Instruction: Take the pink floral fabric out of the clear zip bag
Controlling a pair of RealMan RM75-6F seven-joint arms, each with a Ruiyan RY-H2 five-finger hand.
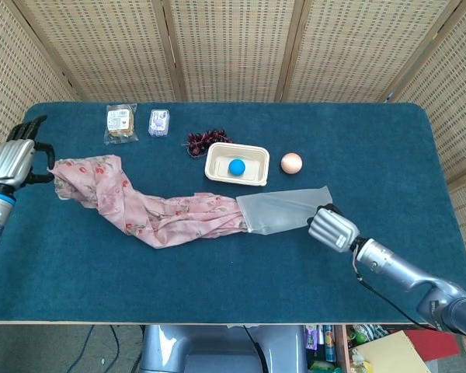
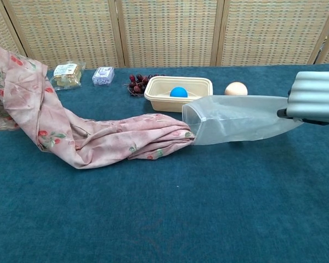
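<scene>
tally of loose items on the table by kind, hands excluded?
Fabric: 1
Zip bag: 1
Tray: 1
Blue ball, in the tray: 1
Wooden ball: 1
Grape bunch: 1
Wrapped packets: 2, tan and purple
Total: 8
</scene>
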